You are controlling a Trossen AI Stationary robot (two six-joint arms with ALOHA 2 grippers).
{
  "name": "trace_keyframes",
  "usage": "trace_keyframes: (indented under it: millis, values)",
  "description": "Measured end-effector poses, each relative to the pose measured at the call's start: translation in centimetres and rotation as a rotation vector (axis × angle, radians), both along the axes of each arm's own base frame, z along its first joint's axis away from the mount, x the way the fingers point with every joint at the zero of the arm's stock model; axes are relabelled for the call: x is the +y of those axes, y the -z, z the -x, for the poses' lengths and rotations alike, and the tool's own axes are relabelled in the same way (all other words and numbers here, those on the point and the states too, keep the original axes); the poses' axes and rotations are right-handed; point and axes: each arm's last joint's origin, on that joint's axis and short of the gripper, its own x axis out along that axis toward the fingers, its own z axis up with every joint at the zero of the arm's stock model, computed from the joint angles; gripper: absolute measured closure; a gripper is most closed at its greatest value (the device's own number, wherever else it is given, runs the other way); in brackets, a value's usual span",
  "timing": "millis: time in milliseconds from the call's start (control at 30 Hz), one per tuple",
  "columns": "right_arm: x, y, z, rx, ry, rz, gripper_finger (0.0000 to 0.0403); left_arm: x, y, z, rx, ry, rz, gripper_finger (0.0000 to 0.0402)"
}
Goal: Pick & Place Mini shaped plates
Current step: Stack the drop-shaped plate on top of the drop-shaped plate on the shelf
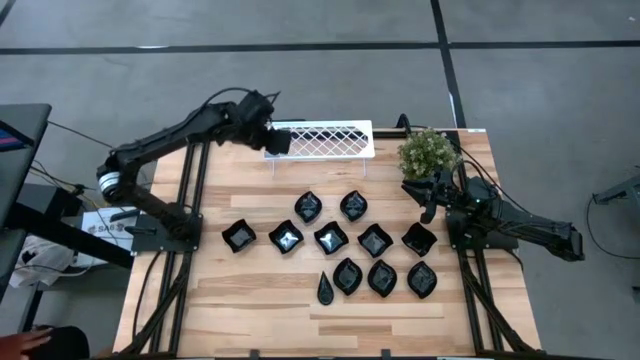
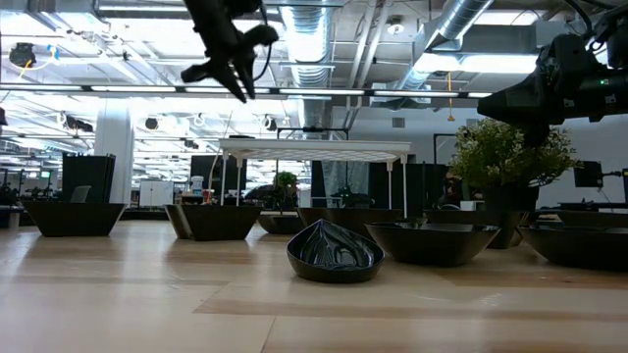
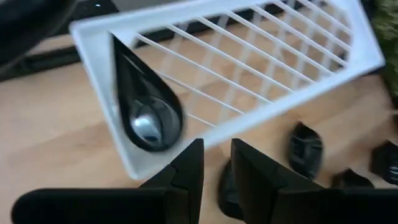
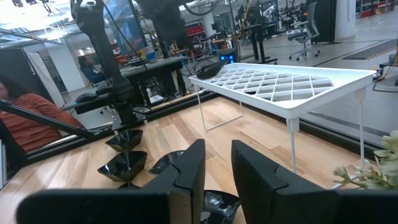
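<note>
left pincer (image 3: 216,163) hovers empty above teardrop plate (image 3: 144,107) on white tray (image 3: 99,46).

Around my light wooden worktop (image 1: 250,290) lies a grey floor (image 1: 540,90) crossed by dark lines. Beyond, I see a white ceiling with silver ducts (image 2: 471,25), strip lights, office chairs (image 4: 305,28) and a seated person (image 4: 25,124).

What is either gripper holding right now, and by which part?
Nothing is held. The left gripper hangs empty above the white lattice tray, where a teardrop plate lies free. The right gripper, by the potted plant, is empty too.
</note>
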Motion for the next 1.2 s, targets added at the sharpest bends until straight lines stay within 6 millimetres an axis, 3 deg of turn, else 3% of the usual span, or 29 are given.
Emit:
trace_keyframes:
  millis: [367, 867, 1200]
  values:
    - [0.0, 0.0, 0.0, 0.000, -0.001, 0.000, 0.0329, -8.9, -0.2, -3.1, -0.054, 0.018, 0.014, 0.0320]
    - [0.0, 0.0, 0.0, 0.000, -0.004, -0.001, 0.0329, -19.7, -0.2, -4.1, -0.222, -0.081, 0.032, 0.0320]
    - [0.0, 0.0, 0.0, 0.000, -0.005, -0.001, 0.0329, -26.6, 4.7, -7.3, -0.319, -0.171, 0.190, 0.0320]
